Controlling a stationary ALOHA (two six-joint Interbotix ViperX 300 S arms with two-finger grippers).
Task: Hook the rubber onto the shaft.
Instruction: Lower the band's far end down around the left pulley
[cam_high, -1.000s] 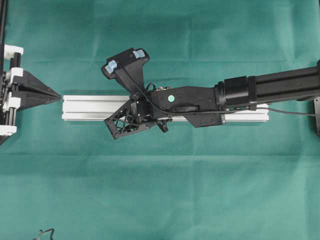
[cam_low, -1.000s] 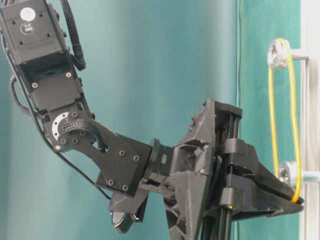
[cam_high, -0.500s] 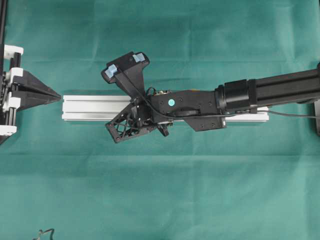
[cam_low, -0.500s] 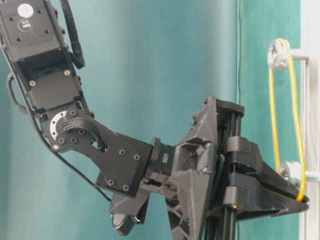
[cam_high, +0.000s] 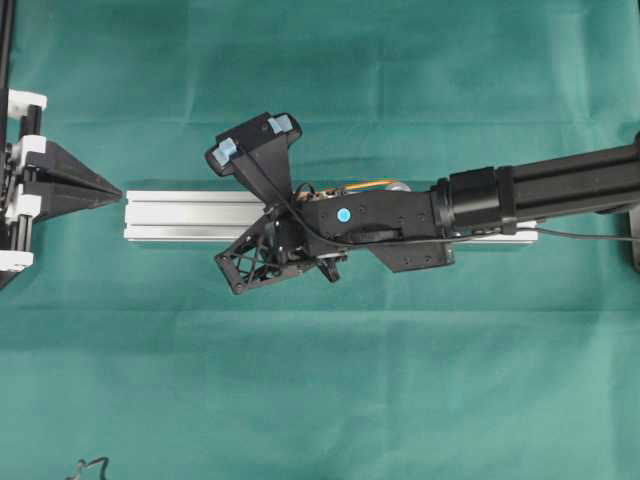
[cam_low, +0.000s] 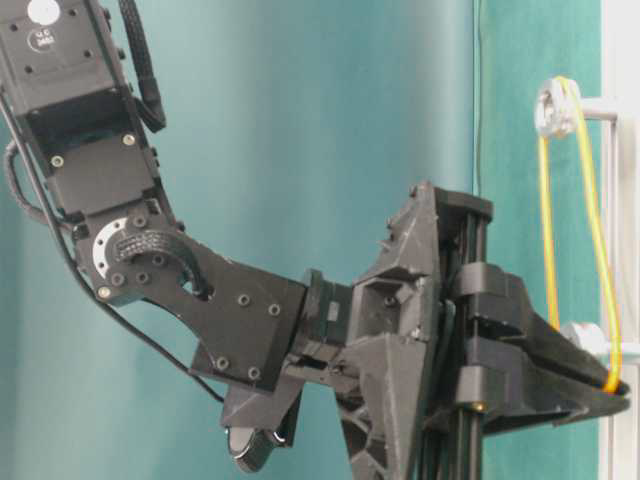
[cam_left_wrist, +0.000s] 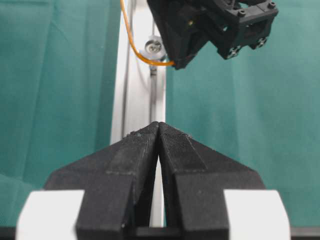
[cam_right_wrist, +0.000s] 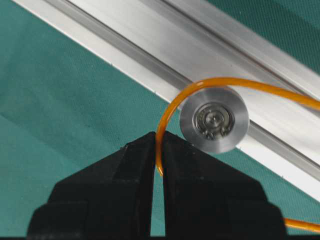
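Right jaws: pressed together on the rubber; the thin orange strand runs down into the slit between the two black tips.
Right gripper: black plastic with a rough, grainy skin, shaped like two wedges meeting at a point; it sits just beside the shaft.
Rubber: a thin, smooth orange band. In the right wrist view it curves up from the jaws and over the top of the shaft, touching its rim, then runs off to the right edge. A second bit of orange shows low at the right edge.
Rubber from the side: in the table-level view it is a long slim loop, hung over an upper silver wheel and pulled down to the gripper tips near a lower silver wheel.
Shaft: a round, shiny metal disc with small rings in its middle, standing on the rail.
Rail: long, silver, straight metal with grooves along it, lying flat on the cloth.
Cloth: green, soft-looking, with faint fold lines.
Left jaws: together, with only a hairline slit between them and nothing in it.
Left gripper: black ribbed wedges with white blocks behind, pointing along the rail, well apart from the rubber.
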